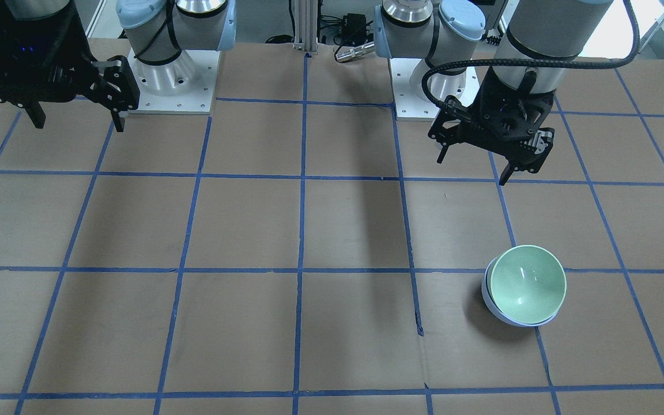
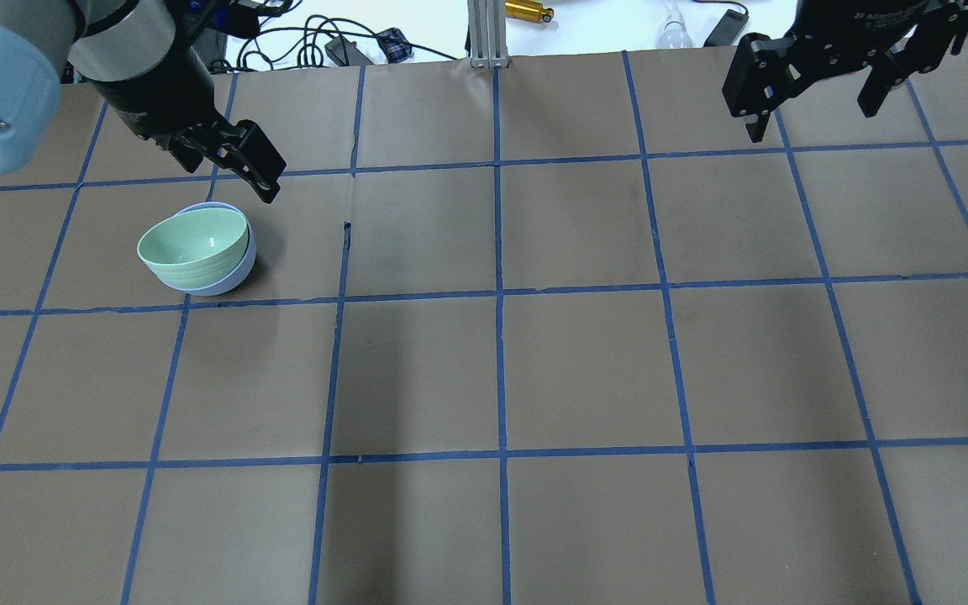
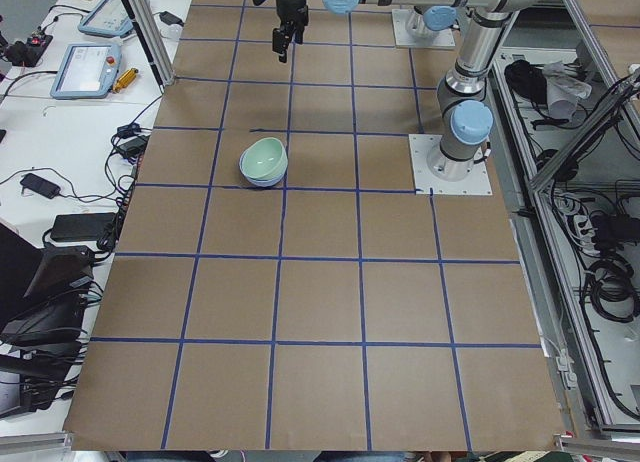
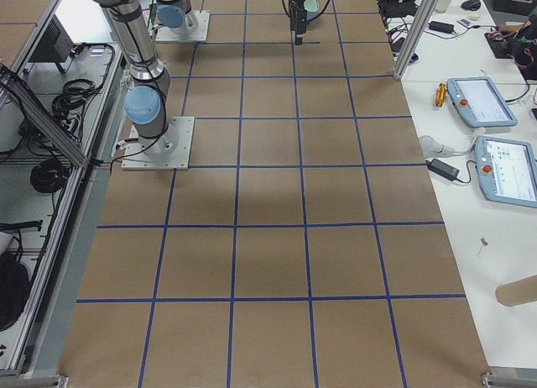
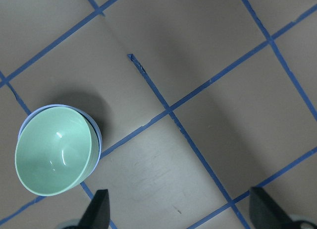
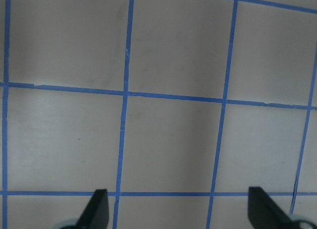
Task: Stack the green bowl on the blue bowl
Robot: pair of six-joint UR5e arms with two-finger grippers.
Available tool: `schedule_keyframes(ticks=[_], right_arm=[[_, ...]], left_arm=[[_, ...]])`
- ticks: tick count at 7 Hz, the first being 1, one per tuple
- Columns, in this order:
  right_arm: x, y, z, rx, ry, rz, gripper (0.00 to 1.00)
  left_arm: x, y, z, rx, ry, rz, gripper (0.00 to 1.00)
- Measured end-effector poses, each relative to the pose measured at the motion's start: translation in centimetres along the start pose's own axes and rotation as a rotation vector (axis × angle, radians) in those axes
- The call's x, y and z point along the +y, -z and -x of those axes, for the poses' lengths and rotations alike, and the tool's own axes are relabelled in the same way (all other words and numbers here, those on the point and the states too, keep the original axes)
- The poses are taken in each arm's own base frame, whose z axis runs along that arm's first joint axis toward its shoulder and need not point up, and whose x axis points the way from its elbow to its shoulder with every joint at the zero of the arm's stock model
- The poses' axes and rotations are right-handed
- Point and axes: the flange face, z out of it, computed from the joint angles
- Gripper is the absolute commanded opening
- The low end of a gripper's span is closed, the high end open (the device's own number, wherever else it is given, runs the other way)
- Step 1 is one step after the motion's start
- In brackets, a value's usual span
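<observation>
item: green bowl [image 1: 528, 285], glossy mint. location: nested inside the blue bowl [image 1: 494, 311], on the left-arm side of the surface [image 1: 332, 230]. only a thin crescent of blue shows along one side, so i judge the green one off-centre and a little canted rather than seated flat. item: left hand [image 1: 472, 170]. it hangs above the surface, back toward the robot's base from the bowls and apart from them. its fingers [image 5: 99, 211] are spread wide, with nothing between them in the wrist view. item: right hand [image 1: 78, 125]. it is raised over the far side of the surface, well apart from the bowls, fingers spread and empty, with only brown paper and blue tape lines beneath it. status, by my reading: the stack is made and both hands are clear. hazards: 1) both bowls are smooth and glossy, so if the green one is resting on a tilt, a vibration or light knock could make it slip or rock in the blue bowl. 2) a low sweep by the left hand toward the bowls could clip the raised green rim and tip it out. 3) the same contact could skate both bowls across the paper, which offers little grip.
</observation>
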Motion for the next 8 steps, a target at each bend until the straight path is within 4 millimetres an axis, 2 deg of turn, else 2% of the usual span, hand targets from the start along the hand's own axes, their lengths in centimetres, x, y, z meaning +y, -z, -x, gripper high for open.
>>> schedule_keyframes(ticks=[3,6,8], right_arm=[[0.0,0.0,0.0,0.0,0.0,0.0,1.0],[0.0,0.0,0.0,0.0,0.0,0.0,1.0],[0.0,0.0,0.0,0.0,0.0,0.0,1.0]], left_arm=[[1.3,0.8,-0.6,0.008,0.264,0.022,1.0],[2.9,2.1,-1.1,0.002,0.348,0.041,1.0],[2.9,2.1,-1.0,-0.009,0.361,0.048,1.0]])
